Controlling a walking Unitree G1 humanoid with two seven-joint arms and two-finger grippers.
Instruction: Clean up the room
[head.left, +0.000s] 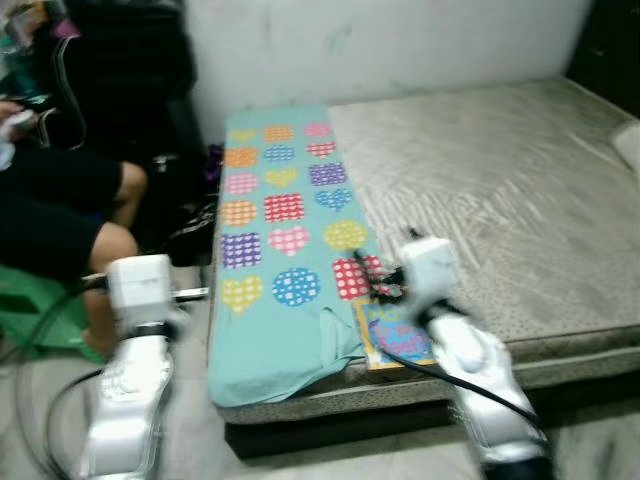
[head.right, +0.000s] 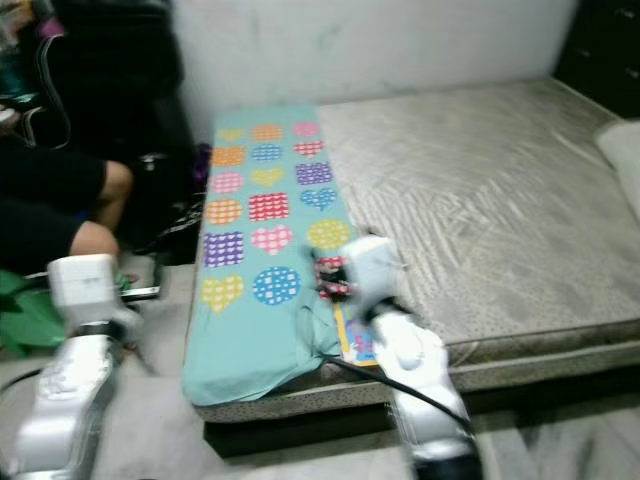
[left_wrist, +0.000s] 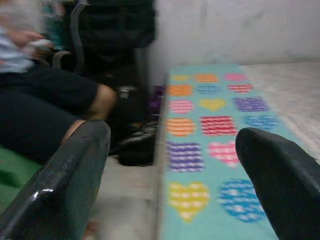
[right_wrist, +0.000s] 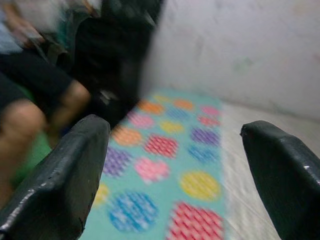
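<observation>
A teal cloth (head.left: 280, 230) printed with coloured hearts and dotted circles lies along the left side of a bare grey mattress (head.left: 500, 180). A small colourful book (head.left: 395, 335) rests at the mattress's near edge, partly on the cloth's corner. My right arm (head.left: 435, 275) reaches over that corner, just above the book. In the right wrist view my right gripper (right_wrist: 175, 140) is open above the cloth, holding nothing. My left arm (head.left: 140, 295) is raised beside the bed over the floor. My left gripper (left_wrist: 172, 145) is open and holding nothing, pointing along the cloth's left edge.
A person (head.left: 60, 200) in dark shorts sits at the left, close to my left arm, with something green (head.left: 30, 300) below. A dark bag (head.left: 195, 225) lies on the floor between the person and the bed. A white pillow (head.left: 628, 140) lies at the far right.
</observation>
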